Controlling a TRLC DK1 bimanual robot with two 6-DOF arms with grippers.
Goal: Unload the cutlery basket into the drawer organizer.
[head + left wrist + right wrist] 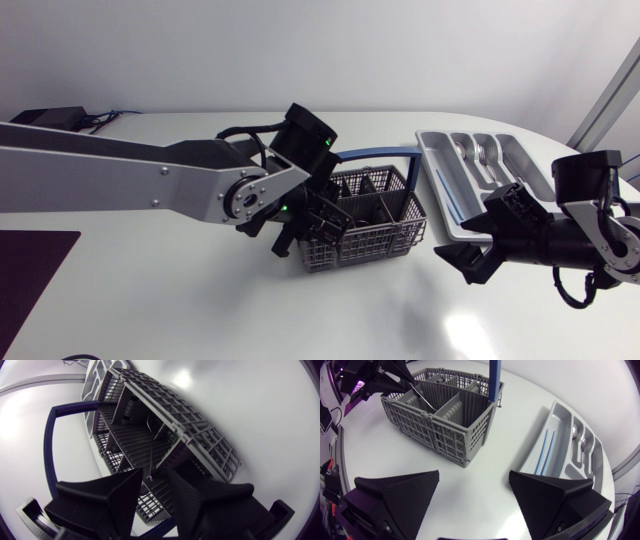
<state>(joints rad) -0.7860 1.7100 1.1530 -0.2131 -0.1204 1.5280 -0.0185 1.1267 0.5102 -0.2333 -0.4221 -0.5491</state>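
The grey cutlery basket (pixel 390 238) (pixel 200 425) (pixel 445 435) with a blue handle (pixel 375 154) (pixel 494 380) stands mid-table. My left gripper (pixel 318 222) (pixel 155 472) reaches down into the basket's left end. Its fingers are open by a narrow gap, with a thin metal cutlery piece (pixel 150 457) standing between the tips. The grey drawer organizer (pixel 440 190) (pixel 560 425) lies to the basket's right and holds spoons (pixel 487 152) (pixel 582 440) and thin blue sticks (pixel 545 452). My right gripper (pixel 472 236) (pixel 474 477) hovers wide open and empty in front of the organizer, facing the basket.
A black box with cables (pixel 45 117) sits at the table's far left back. A dark mat (pixel 30 270) lies at the left front. Bare white tabletop runs along the front between both arms.
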